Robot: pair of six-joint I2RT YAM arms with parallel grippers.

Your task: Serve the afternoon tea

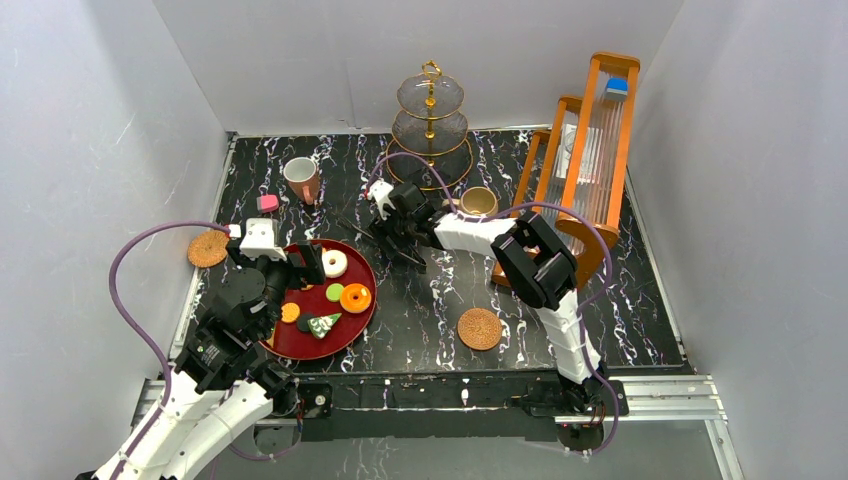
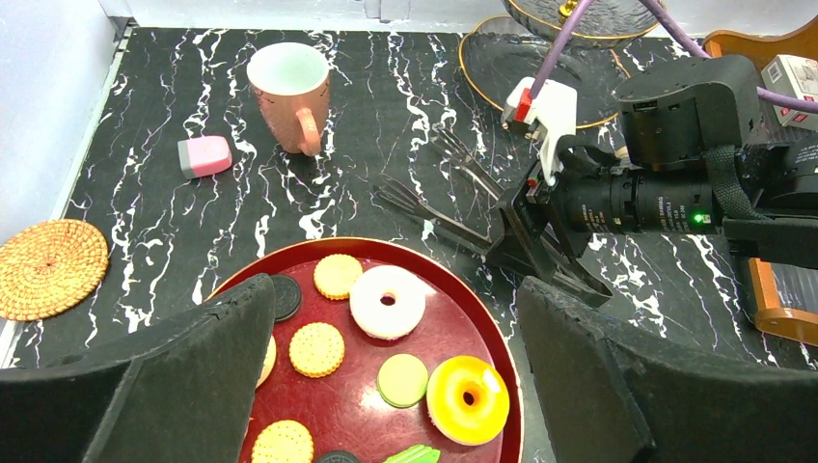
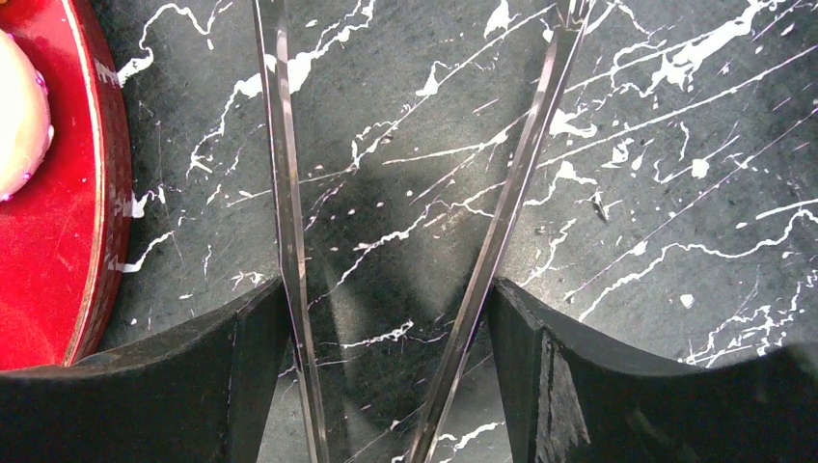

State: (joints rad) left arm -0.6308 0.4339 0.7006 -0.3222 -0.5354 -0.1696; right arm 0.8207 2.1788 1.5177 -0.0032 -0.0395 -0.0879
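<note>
Both arms of tongs [image 3: 280,193], in right claw [image 3: 386,301]

Plain white walls [image 1: 330,60] enclose a black, white-veined marble tabletop [image 1: 430,300] under even light.

tabletop [image 3: 656,289]: glossy black marble-look | tray [image 3: 96,193]: glossy red | tongs [image 3: 286,193]: shiny metal | coaster [image 2: 48,267]: woven

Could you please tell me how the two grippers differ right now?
The left gripper is open and empty; the right gripper is open with the tongs between its fingers. The left gripper hangs over the red tray; the right gripper is over bare table beside it. Both have black fingers.
</note>
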